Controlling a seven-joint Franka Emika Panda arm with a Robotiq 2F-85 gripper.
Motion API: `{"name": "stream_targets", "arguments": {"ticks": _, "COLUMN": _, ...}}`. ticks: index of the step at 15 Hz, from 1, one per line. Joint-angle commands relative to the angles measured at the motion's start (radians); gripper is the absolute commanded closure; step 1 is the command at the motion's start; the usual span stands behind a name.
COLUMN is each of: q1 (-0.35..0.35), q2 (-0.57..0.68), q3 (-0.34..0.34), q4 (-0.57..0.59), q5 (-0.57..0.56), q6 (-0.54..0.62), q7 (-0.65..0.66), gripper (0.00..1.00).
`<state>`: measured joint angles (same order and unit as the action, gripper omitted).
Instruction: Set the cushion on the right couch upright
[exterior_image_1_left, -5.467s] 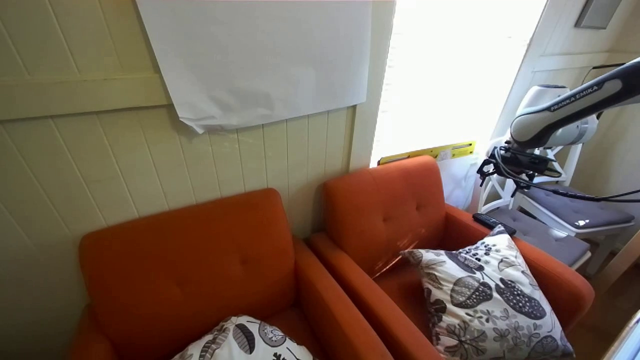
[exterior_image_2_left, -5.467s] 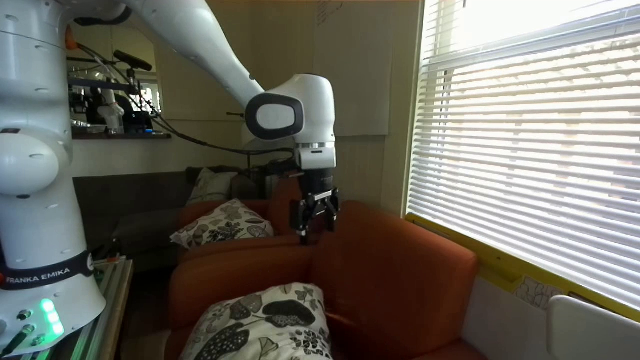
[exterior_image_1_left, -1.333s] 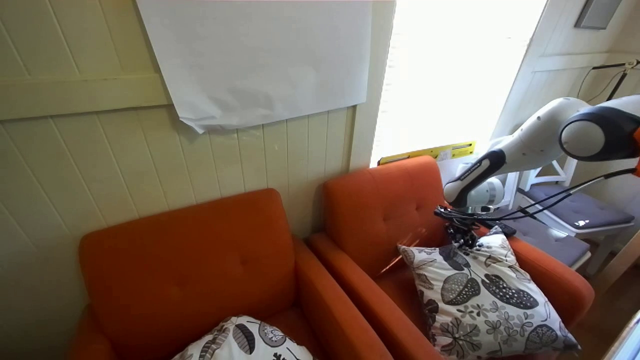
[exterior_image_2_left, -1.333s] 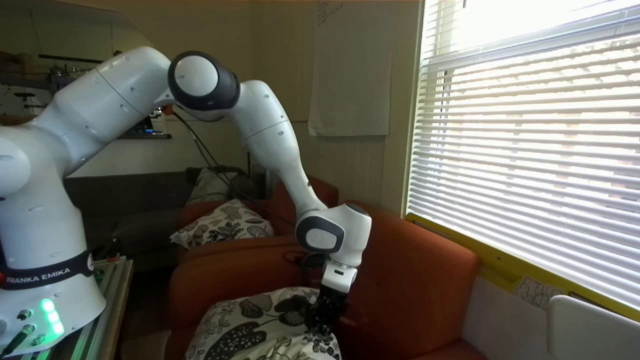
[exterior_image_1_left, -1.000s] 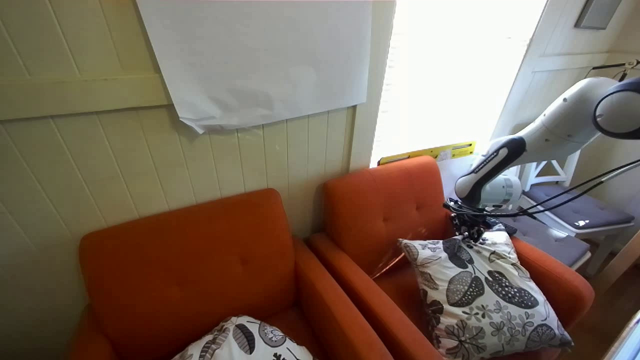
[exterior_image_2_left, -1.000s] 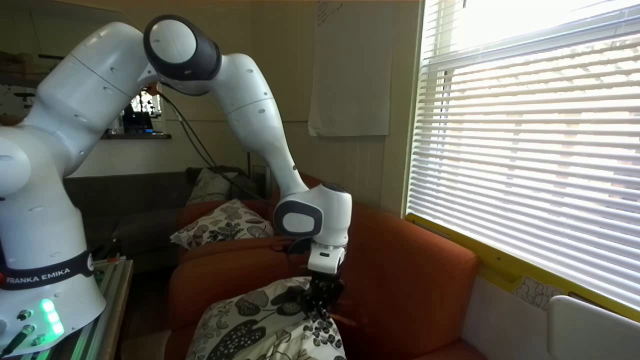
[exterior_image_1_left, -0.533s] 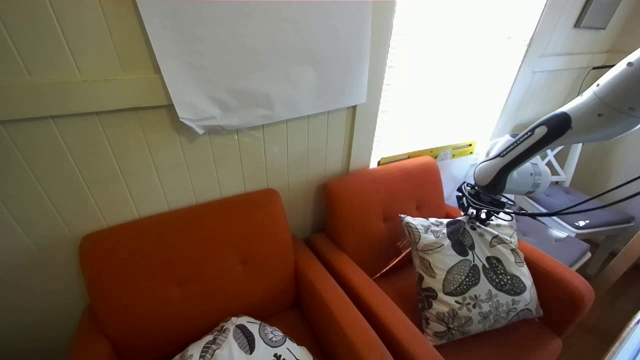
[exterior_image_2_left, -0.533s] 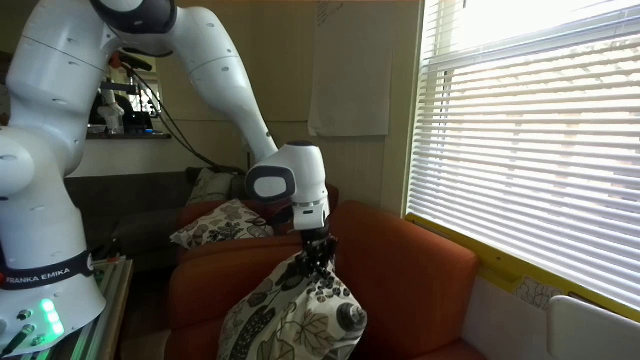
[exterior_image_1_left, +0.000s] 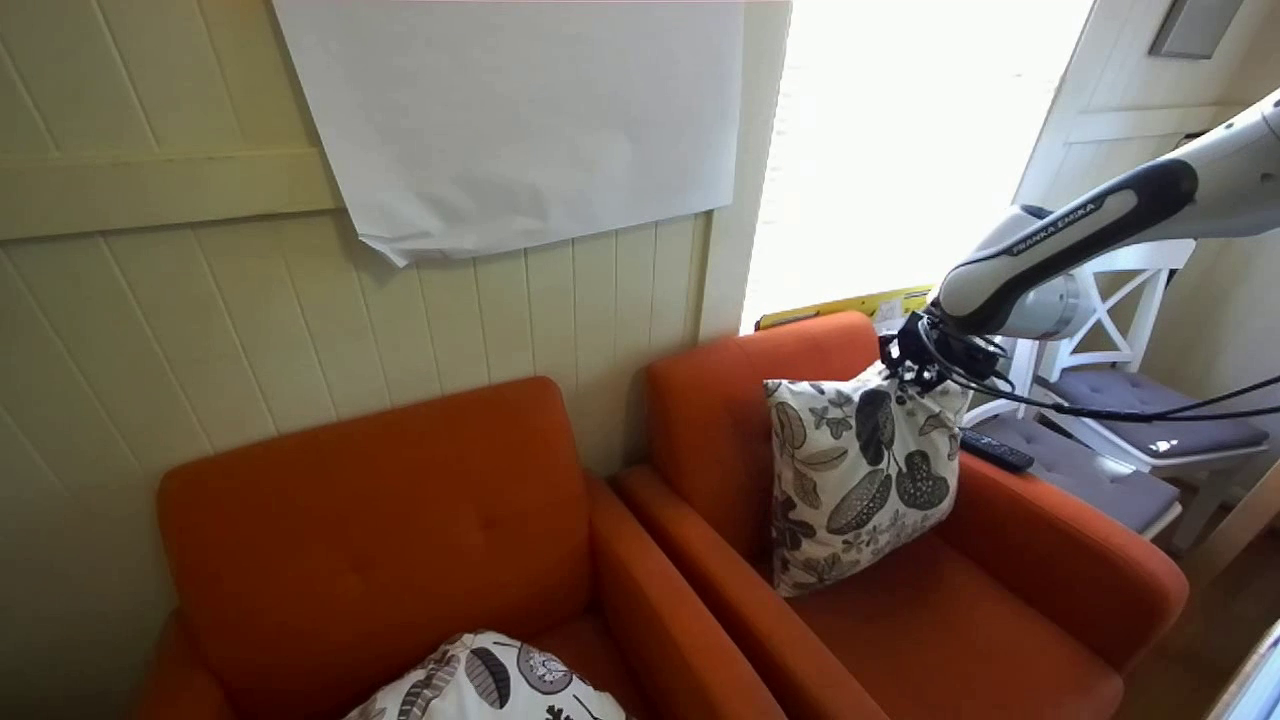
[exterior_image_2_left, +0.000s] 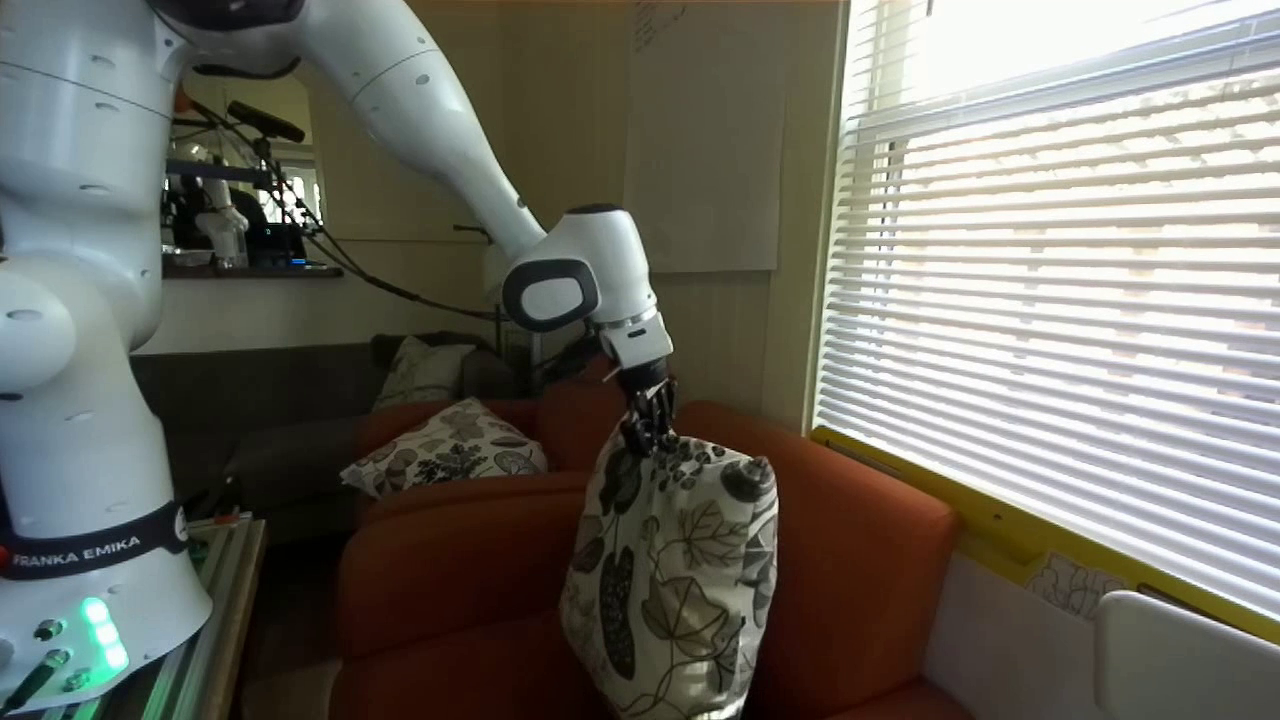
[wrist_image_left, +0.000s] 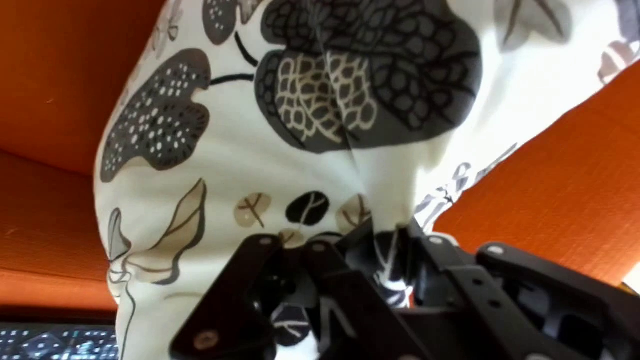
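The leaf-print cushion (exterior_image_1_left: 850, 490) stands nearly upright on the right couch (exterior_image_1_left: 980, 620), close to its backrest. In an exterior view the cushion (exterior_image_2_left: 690, 560) hangs or stands almost vertical beside the orange back (exterior_image_2_left: 860, 560); whether its bottom edge bears on the seat is hard to tell. My gripper (exterior_image_1_left: 912, 380) is at its top edge, pinching the fabric. The wrist view shows a fold of the cushion (wrist_image_left: 225, 125) squeezed between the two fingers of the gripper (wrist_image_left: 392, 245). Seen from an exterior view, the gripper (exterior_image_2_left: 650, 435) points downward at the cushion's top.
A dark remote (exterior_image_1_left: 995, 450) lies on the couch's armrest (exterior_image_1_left: 1070, 530), near the gripper. Beside it is a matching orange armchair (exterior_image_1_left: 400, 510) with its own leaf-print pillow (exterior_image_1_left: 490, 680). White chairs (exterior_image_1_left: 1110, 330) stand past the armrest; a window with blinds (exterior_image_2_left: 1050, 300) is behind.
The gripper, earlier open and above the couch, has taken hold of the cushion's top edge. The cushion has risen from lying tilted at the front and swung back toward the backrest, uncovering the seat.
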<state>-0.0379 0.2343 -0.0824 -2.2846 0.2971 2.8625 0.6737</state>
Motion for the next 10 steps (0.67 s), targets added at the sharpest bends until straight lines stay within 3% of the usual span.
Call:
{"name": "stream_targets", "arguments": {"ticks": 1, "q1": -0.026, "q2": 0.038, "q3": 0.053, "q4": 0.137, "q5": 0.052, "q6": -0.138, "q7": -0.136, "gripper": 0.97}}
{"name": "stream_targets", "arguments": {"ticks": 7, "q1": -0.020, "q2": 0.184, "q3": 0.021, "q4": 0.295, "q5": 0.039, "q6": -0.278, "q7": -0.149, "gripper": 0.96}}
{"name": "stream_targets", "arguments": {"ticks": 8, "q1": -0.020, "q2": 0.208, "q3": 0.018, "q4": 0.322, "q5": 0.037, "q6": -0.297, "q7": -0.145, "gripper": 0.87}}
{"name": "stream_targets", "arguments": {"ticks": 9, "q1": -0.016, "q2": 0.228, "q3": 0.011, "q4": 0.345, "q5": 0.029, "q6": -0.319, "q7": -0.137, "gripper": 0.66}}
{"name": "stream_targets", "arguments": {"ticks": 10, "q1": -0.015, "q2": 0.244, "q3": 0.008, "q4": 0.370, "q5": 0.025, "q6": -0.336, "q7": -0.137, "gripper": 0.60}}
